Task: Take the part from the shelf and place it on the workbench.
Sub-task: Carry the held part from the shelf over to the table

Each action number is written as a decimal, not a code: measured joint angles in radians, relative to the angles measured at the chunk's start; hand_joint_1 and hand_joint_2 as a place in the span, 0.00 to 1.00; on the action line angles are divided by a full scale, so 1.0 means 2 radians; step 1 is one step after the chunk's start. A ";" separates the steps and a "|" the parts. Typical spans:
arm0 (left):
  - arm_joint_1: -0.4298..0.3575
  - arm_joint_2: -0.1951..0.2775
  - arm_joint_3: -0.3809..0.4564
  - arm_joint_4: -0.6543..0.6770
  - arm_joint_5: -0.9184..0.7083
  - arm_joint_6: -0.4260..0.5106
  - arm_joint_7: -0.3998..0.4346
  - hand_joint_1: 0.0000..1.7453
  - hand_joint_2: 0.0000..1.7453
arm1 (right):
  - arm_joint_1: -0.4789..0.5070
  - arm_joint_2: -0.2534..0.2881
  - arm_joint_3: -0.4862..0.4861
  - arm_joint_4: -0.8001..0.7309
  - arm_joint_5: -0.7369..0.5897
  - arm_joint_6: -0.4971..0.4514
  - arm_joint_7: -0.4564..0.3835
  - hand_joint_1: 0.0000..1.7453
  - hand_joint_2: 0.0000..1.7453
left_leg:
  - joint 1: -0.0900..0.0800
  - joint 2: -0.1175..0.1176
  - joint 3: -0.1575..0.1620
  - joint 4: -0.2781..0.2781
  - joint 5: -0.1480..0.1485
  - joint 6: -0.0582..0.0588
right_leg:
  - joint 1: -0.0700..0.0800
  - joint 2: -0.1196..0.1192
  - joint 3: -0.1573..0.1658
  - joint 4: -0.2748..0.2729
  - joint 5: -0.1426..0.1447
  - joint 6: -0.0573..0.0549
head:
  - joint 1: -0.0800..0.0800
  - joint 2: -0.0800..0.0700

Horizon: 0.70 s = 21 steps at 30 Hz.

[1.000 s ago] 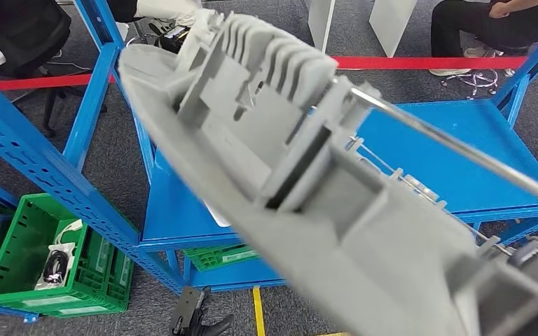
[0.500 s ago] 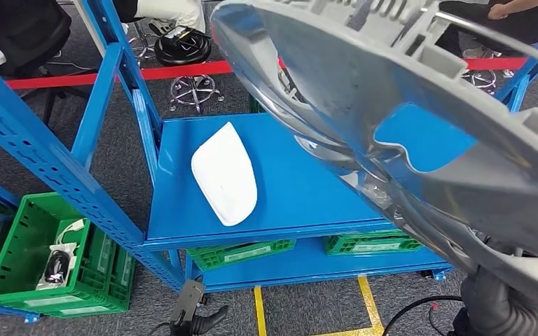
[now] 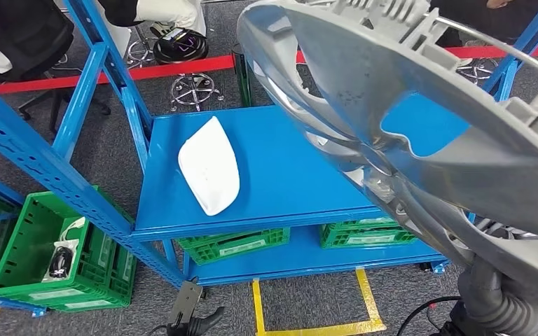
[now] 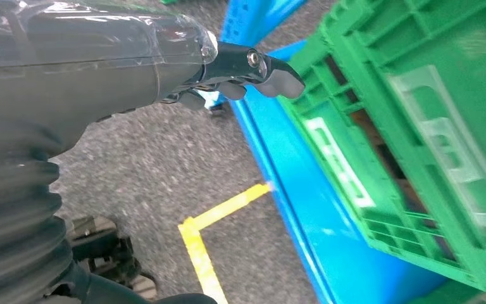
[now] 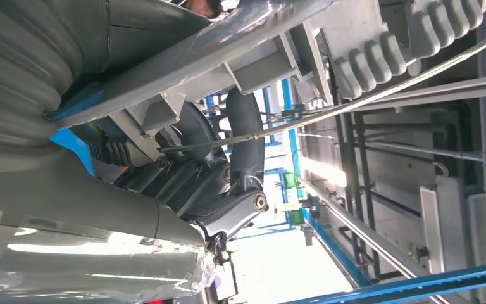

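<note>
right hand [image 5: 228, 190] grips raised grey part [image 3: 420, 126].

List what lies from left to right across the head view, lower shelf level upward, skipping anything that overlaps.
Green crate with a small part inside → blue upright of the rack → white part lying on the blue shelf → large grey part held up close to the camera.
</note>
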<state>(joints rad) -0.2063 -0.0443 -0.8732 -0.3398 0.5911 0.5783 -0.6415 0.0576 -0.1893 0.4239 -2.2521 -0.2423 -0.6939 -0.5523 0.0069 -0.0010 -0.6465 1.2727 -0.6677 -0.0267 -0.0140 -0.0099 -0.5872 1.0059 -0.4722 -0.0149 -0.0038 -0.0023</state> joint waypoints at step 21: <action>-0.005 -0.008 0.000 0.000 -0.014 0.034 0.012 0.00 1.00 | -0.041 -0.008 -0.021 0.018 -0.041 0.000 0.019 1.00 1.00 | -0.011 0.001 0.027 -0.136 0.102 0.022 | 0.007 0.005 0.054 -0.011 -0.035 0.008 | 0.006 0.000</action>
<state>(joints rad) -0.2155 -0.0599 -0.8728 -0.3395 0.5621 0.6463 -0.6170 -0.0236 -0.2051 0.3816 -2.2165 -0.3246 -0.6942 -0.5146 -0.0149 0.0007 -0.5928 1.0012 -0.4644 0.0168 0.0006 0.0007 -0.4787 0.9846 -0.5415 0.0017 0.0074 -0.0023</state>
